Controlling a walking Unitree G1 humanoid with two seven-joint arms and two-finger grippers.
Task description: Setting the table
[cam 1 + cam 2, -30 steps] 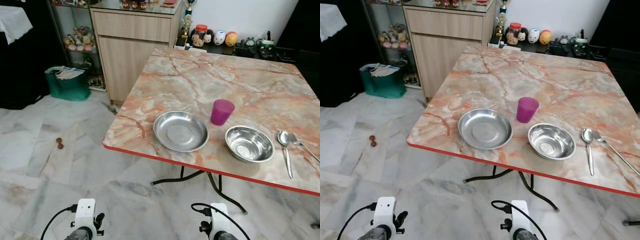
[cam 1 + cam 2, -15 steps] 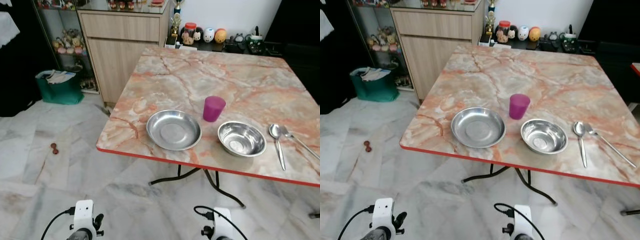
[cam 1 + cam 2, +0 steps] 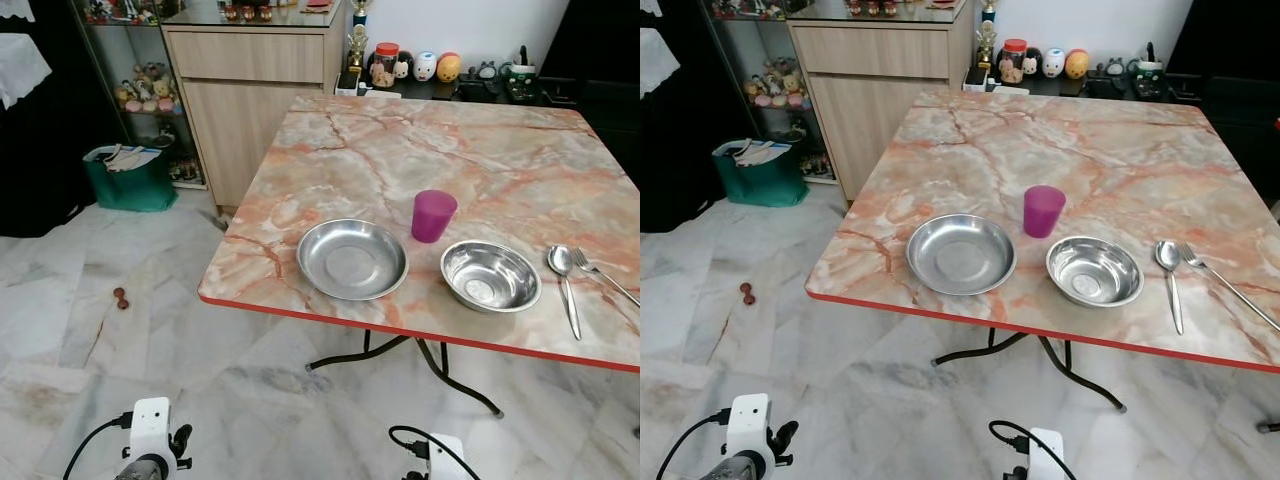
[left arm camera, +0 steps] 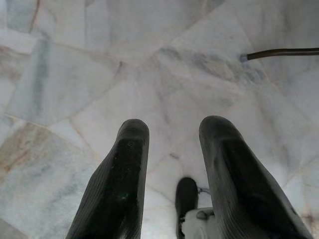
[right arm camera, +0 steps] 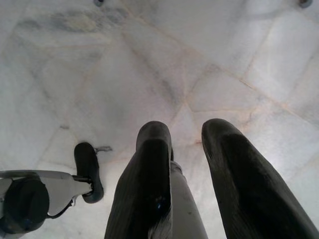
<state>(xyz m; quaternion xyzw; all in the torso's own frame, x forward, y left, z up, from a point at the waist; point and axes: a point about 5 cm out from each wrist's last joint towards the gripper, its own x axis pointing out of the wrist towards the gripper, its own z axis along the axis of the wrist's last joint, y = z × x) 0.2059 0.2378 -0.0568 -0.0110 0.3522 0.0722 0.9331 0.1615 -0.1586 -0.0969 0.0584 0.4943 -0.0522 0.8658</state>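
On the marble table with a red edge, near its front, lie a shallow steel dish, a purple cup just behind, a steel bowl, then a spoon and a fork at the right. Both arms hang low in front of the table, well short of it. My left gripper points down at the floor, open, with nothing between its fingers. In the same way my right gripper is open and holds nothing.
A wooden cabinet stands behind the table's left corner, with a green bag beside it. A small brown object lies on the marble floor. Black metal table legs spread under the table. Figurines line the back.
The camera has shifted a little, so the table sits slightly differently in the picture. The dishes and cutlery have not moved. Only the right wrist shows lower in the picture.
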